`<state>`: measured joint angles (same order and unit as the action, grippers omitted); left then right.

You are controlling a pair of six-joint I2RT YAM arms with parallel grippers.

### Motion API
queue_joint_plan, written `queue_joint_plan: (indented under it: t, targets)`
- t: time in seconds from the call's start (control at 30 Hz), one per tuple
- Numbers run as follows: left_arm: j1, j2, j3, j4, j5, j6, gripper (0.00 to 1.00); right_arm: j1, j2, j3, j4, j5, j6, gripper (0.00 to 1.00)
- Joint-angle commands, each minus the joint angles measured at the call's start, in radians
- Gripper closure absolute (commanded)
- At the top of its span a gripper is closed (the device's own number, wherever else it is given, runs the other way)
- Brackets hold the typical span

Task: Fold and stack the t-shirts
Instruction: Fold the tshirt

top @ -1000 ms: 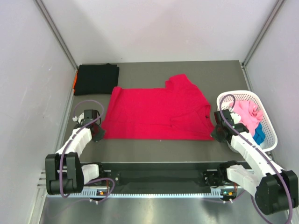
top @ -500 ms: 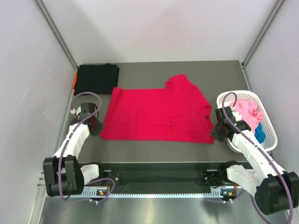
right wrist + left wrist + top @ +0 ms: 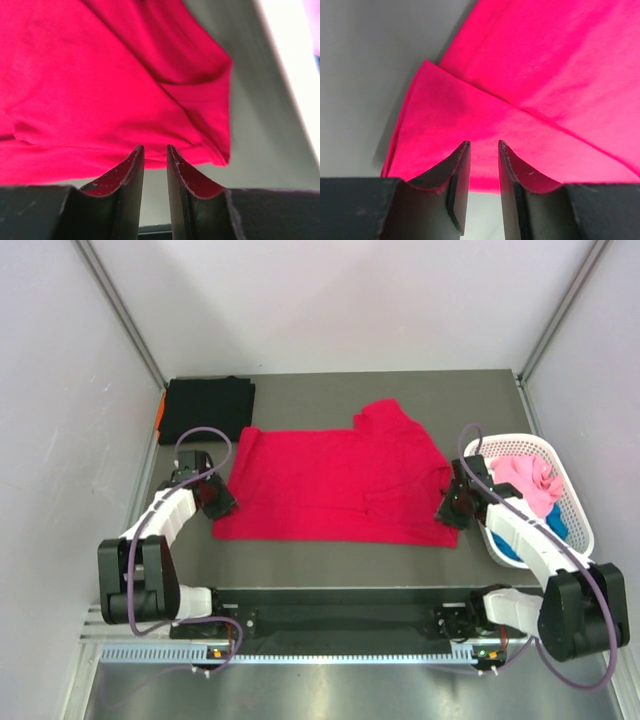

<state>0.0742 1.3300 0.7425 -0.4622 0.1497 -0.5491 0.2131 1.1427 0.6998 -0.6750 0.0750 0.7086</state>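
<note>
A bright red t-shirt (image 3: 340, 485) lies spread flat across the middle of the table, one sleeve pointing to the back. My left gripper (image 3: 222, 503) sits at its near left corner, with its jaws a little apart over the red cloth (image 3: 545, 75) and nothing between them. My right gripper (image 3: 447, 512) is at the near right corner, also slightly open and empty just over the red hem (image 3: 100, 75). A black t-shirt (image 3: 208, 408) lies folded at the back left with an orange one (image 3: 160, 413) showing under its left edge. Pink (image 3: 525, 478) and blue (image 3: 553, 527) t-shirts lie in the basket.
A white lattice basket (image 3: 520, 443) stands at the right edge, close beside my right arm. Its white rim (image 3: 295, 60) shows in the right wrist view. Grey walls close in the table on the left, the back and the right. Bare grey table (image 3: 370, 60) lies left of the shirt.
Both grippers have opened and let go of the red shirt's near corners. The left one moved back and right, the right one back and left. The shirt's near edge shifted slightly to the front.
</note>
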Motion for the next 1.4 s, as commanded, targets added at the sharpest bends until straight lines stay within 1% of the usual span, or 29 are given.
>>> queue_joint_plan:
  t: [0.0, 0.07, 0.17, 0.2, 0.27, 0.3, 0.33, 0.37, 0.4, 0.43, 0.47, 0.53, 0.6, 0.63, 0.7, 0.77, 0.9, 0.93, 1.07, 1.23, 1.37]
  targets:
    - [0.003, 0.029, 0.037, 0.046, -0.01, 0.058, 0.66, -0.004, 0.021, 0.023, 0.135, -0.052, -0.104, 0.75]
    - [0.006, 0.044, 0.043, 0.039, -0.062, 0.054, 0.63, -0.004, 0.038, 0.05, 0.144, -0.047, -0.138, 0.74]
    - [0.007, 0.051, 0.032, 0.063, -0.064, 0.032, 0.62, -0.006, 0.083, 0.104, 0.179, -0.053, -0.184, 0.72]
    - [0.007, 0.051, 0.018, 0.077, -0.07, 0.026, 0.62, -0.006, 0.119, 0.124, 0.193, -0.067, -0.202, 0.71]
    - [0.009, 0.055, 0.017, 0.1, -0.071, 0.017, 0.62, -0.004, 0.166, 0.171, 0.218, -0.07, -0.285, 0.7]
    - [0.007, 0.063, 0.033, 0.099, -0.071, 0.012, 0.62, -0.004, 0.208, 0.181, 0.229, -0.101, -0.322, 0.7]
    - [0.007, 0.069, 0.043, 0.1, -0.064, 0.008, 0.62, -0.006, 0.232, 0.19, 0.251, -0.169, -0.362, 0.7]
    - [0.007, 0.081, 0.052, 0.109, -0.055, 0.0, 0.62, -0.014, 0.259, 0.205, 0.276, -0.217, -0.445, 0.69]
    - [0.007, 0.087, 0.073, 0.118, -0.035, -0.005, 0.62, -0.014, 0.288, 0.249, 0.27, -0.245, -0.472, 0.69]
    - [0.007, 0.095, 0.084, 0.123, -0.024, -0.003, 0.62, -0.014, 0.342, 0.272, 0.261, -0.257, -0.504, 0.69]
    - [0.007, 0.115, 0.098, 0.122, -0.015, 0.006, 0.62, -0.012, 0.359, 0.288, 0.255, -0.268, -0.518, 0.69]
    - [0.007, 0.138, 0.141, 0.076, 0.001, 0.046, 0.63, -0.014, 0.413, 0.337, 0.233, -0.284, -0.538, 0.69]
    - [0.007, 0.137, 0.153, 0.007, -0.053, 0.052, 0.62, -0.014, 0.437, 0.378, 0.221, -0.288, -0.554, 0.69]
    - [0.01, 0.126, 0.134, 0.0, -0.115, 0.041, 0.56, -0.014, 0.456, 0.388, 0.212, -0.285, -0.576, 0.68]
    - [0.018, 0.074, 0.074, 0.017, -0.133, 0.028, 0.54, -0.017, 0.468, 0.405, 0.213, -0.287, -0.603, 0.67]
    - [0.029, 0.042, 0.051, 0.057, -0.142, 0.028, 0.54, -0.026, 0.477, 0.406, 0.232, -0.29, -0.63, 0.67]
    - [0.059, 0.083, 0.049, 0.073, -0.13, 0.031, 0.55, -0.037, 0.558, 0.464, 0.197, -0.357, -0.698, 0.65]
    - [0.071, 0.119, 0.055, 0.074, -0.115, 0.028, 0.55, -0.038, 0.575, 0.478, 0.172, -0.374, -0.73, 0.65]
    - [0.076, 0.202, 0.1, 0.056, -0.056, 0.032, 0.59, -0.049, 0.606, 0.492, 0.167, -0.388, -0.759, 0.63]
    - [0.075, 0.224, 0.11, 0.068, -0.064, 0.035, 0.58, -0.057, 0.629, 0.501, 0.169, -0.366, -0.791, 0.61]
    - [0.075, 0.232, 0.12, 0.069, -0.061, 0.04, 0.64, -0.064, 0.658, 0.514, 0.176, -0.406, -0.794, 0.6]
